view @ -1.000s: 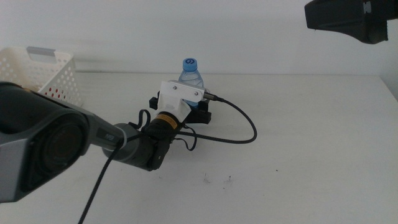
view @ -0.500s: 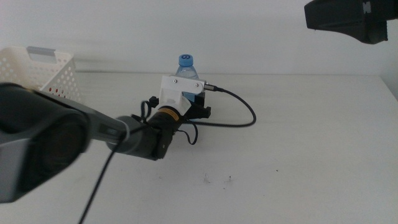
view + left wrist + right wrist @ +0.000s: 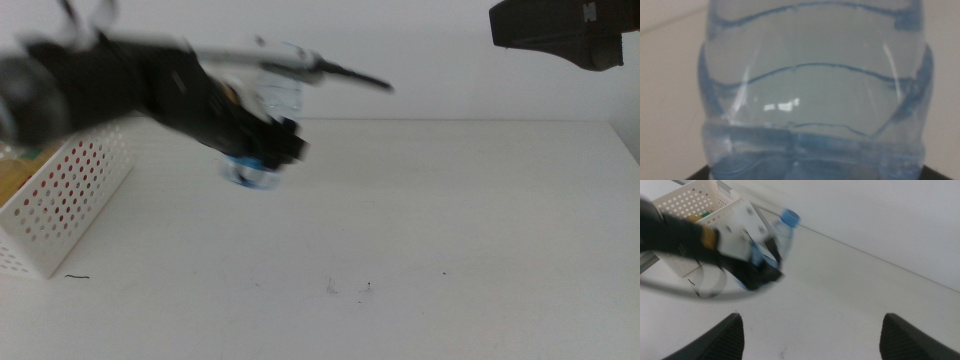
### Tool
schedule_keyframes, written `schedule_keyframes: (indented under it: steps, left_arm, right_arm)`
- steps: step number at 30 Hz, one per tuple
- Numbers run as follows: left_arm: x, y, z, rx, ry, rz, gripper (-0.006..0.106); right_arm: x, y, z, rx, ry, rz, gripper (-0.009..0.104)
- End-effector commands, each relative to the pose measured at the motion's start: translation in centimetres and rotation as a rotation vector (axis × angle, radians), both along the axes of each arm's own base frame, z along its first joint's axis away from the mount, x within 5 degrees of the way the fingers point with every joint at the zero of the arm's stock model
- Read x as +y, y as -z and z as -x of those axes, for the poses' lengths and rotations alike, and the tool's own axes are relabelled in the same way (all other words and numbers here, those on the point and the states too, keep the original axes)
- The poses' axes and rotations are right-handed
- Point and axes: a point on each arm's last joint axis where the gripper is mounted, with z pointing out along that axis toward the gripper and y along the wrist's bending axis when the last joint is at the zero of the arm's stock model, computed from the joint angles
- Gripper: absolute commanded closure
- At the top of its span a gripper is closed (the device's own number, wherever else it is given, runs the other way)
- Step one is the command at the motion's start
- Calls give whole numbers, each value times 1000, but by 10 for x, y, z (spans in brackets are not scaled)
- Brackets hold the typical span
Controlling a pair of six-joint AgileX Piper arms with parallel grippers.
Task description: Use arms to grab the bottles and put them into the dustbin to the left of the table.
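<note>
White tabletop (image 3: pixel 450 230) spreads under your clear blue-capped water bottle (image 3: pixel 262 150), which hangs tilted above it, clamped in the left gripper's (image 3: pixel 258 152) black fingers near the white perforated plastic dustbin (image 3: pixel 60 195). Your right gripper (image 3: pixel 810 332) waits aloft, fingers wide apart, holding nothing.

Your left tool (image 3: pixel 262 150) has lifted the water bottle (image 3: pixel 262 172) off the table (image 3: pixel 450 220) and swung it toward the dustbin (image 3: pixel 60 195); a second ago it stood upright mid-table. You now carry it tilted, just beside the dustbin. Dustbin fills more of the middle view now. Arm blurred.
</note>
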Motion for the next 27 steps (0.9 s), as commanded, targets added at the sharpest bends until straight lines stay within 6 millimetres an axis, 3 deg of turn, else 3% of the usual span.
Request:
schedule_keyframes:
  steps: [1, 7, 11, 14, 20, 27]
  left_arm:
    - [31, -34, 0, 83, 29, -67, 102]
    - [123, -98, -7, 185, -72, -147, 102]
    - [175, -122, -13, 109, -196, -175, 102]
    - [202, -115, -19, 129, -248, -186, 102]
    - [244, -74, -40, 242, -313, -184, 102]
    - [260, -32, -58, 335, -269, -180, 102]
  right_arm:
    - [0, -3, 2, -14, -9, 3, 18]
    - [0, -3, 2, -14, -9, 3, 18]
    - [0, -3, 2, -14, -9, 3, 18]
    - [0, -3, 2, -14, -9, 3, 18]
    - [0, -3, 2, -14, -9, 3, 18]
    - [0, -3, 2, -14, -9, 3, 18]
